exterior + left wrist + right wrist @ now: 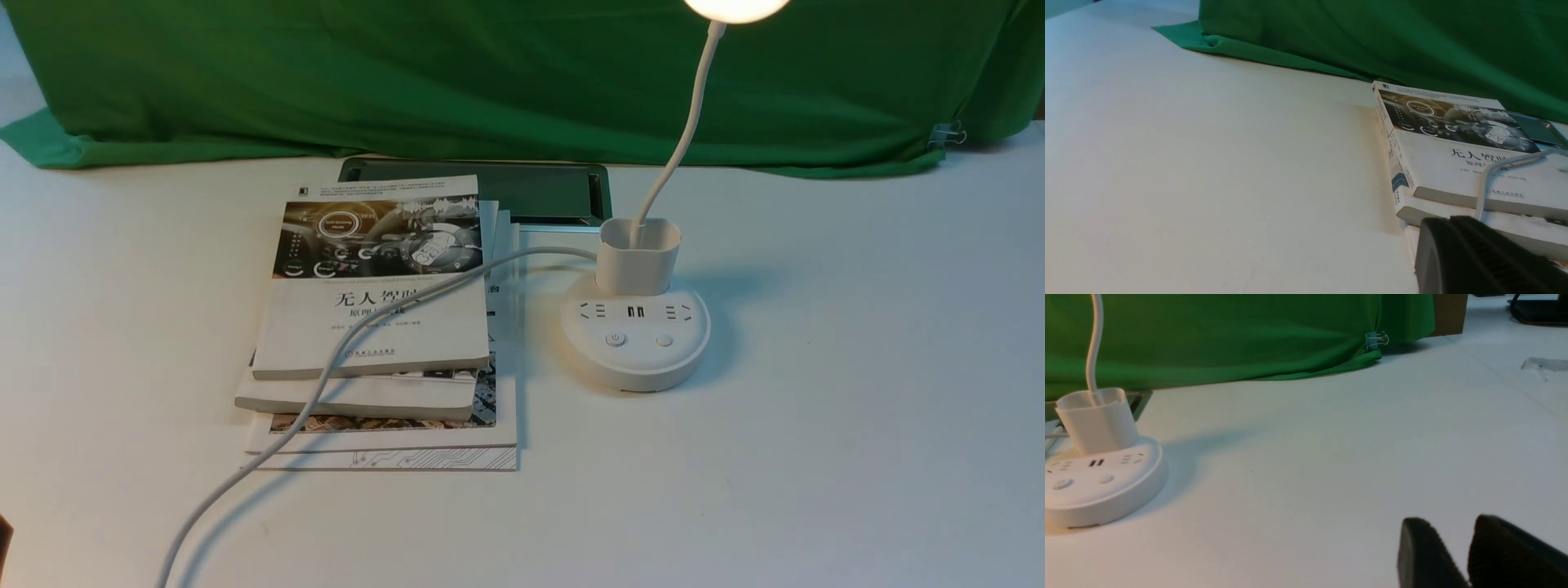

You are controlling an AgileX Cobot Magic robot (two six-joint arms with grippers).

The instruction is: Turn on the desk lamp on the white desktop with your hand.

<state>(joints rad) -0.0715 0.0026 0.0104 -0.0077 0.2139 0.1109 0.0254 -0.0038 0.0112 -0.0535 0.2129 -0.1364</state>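
Note:
The desk lamp (635, 339) stands on the white desktop (857, 425), right of centre. Its round head (735, 6) glows at the top edge of the front view. Two buttons (615, 339) sit on the front of the puck base. Neither gripper shows in the front view. My left gripper (1449, 220) is shut and empty, well above the desktop beside the books. My right gripper (1449, 526) has a narrow gap between its fingertips, is empty, and hovers over bare desktop well away from the lamp base (1098, 486).
A stack of books (375, 327) lies left of the lamp, with the lamp's white cord (326, 367) running over it to the front edge. A dark hatch panel (539, 192) sits behind. Green cloth (490, 73) backs the desk, with a binder clip (947, 135).

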